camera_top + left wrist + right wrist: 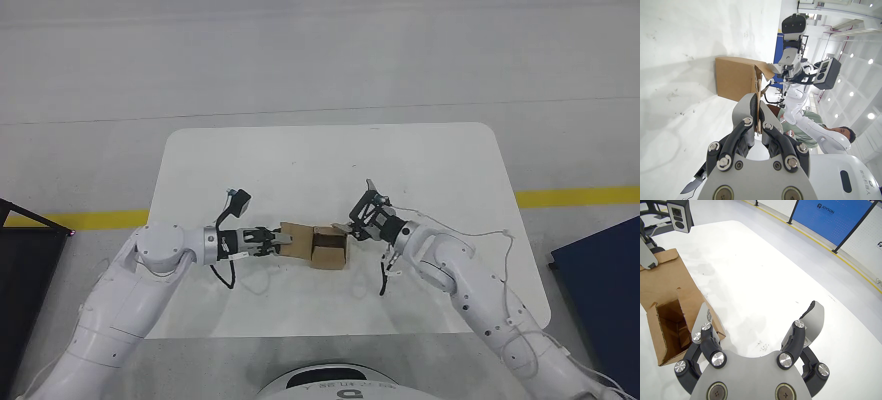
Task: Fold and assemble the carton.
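Note:
A small brown carton (322,247) stands upright on the white table (400,170), its open top showing a dark inside (672,323). My left gripper (283,240) is shut on a flap at one end of the carton (734,79), with the cardboard edge pinched between its pads (757,111). At the opposite end, my right gripper (352,228) stands open (759,311). One of its fingers (703,313) rests against the carton's side flap; the other finger (815,311) hangs over bare table.
The carton sits near the table's middle, slightly toward the front edge. Blue panels (600,290) stand on the floor at the right and a black frame (20,250) at the left. A yellow line (580,196) crosses the floor.

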Available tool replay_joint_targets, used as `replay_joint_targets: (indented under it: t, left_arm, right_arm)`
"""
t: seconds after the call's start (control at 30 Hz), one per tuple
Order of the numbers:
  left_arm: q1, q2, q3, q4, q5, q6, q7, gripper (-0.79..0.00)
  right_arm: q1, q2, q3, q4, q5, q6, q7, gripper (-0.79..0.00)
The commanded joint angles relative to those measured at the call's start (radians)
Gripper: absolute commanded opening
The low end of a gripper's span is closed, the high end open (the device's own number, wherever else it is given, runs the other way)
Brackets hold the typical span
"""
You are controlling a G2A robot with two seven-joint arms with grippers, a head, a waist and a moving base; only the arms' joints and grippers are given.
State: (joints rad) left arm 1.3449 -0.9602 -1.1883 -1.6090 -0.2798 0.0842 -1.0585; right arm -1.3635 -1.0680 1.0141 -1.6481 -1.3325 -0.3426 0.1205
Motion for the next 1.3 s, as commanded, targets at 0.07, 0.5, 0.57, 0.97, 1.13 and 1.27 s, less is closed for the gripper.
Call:
replay_joint_targets:
  t: [0.07, 0.5, 0.57, 0.97, 1.13, 1.27]
  left_arm:
    - [0.0, 0.001, -0.001, 0.001, -0.002, 0.001, -0.001, -0.785]
    - [0.002, 0.005, -0.006, -0.015, 0.03, -0.016, 0.01, 0.0]
    - [0.006, 0.008, -0.016, -0.024, 0.046, -0.022, 0.021, 0.0]
    - [0.107, 0.047, -0.149, -0.146, 0.325, -0.009, 0.096, 0.0]
    - [0.167, 0.063, -0.191, -0.211, 0.538, 0.063, 0.165, 0.0]
    - [0.181, 0.071, -0.167, -0.261, 0.766, 0.117, 0.194, 0.0]
  right_arm:
    - [0.001, -0.003, -0.007, 0.009, -0.016, -0.002, -0.003, 0.0]
    - [-0.016, -0.006, 0.019, -0.008, -0.015, 0.005, -0.023, 0.0]
    - [-0.024, -0.005, 0.031, -0.015, -0.001, 0.006, -0.036, 0.0]
    - [-0.144, 0.019, 0.181, -0.085, 0.028, -0.012, -0.125, 0.0]
    - [-0.202, 0.029, 0.238, -0.101, 0.016, -0.018, -0.166, 0.0]
    - [-0.234, 0.032, 0.256, -0.104, 0.003, -0.025, -0.189, 0.0]
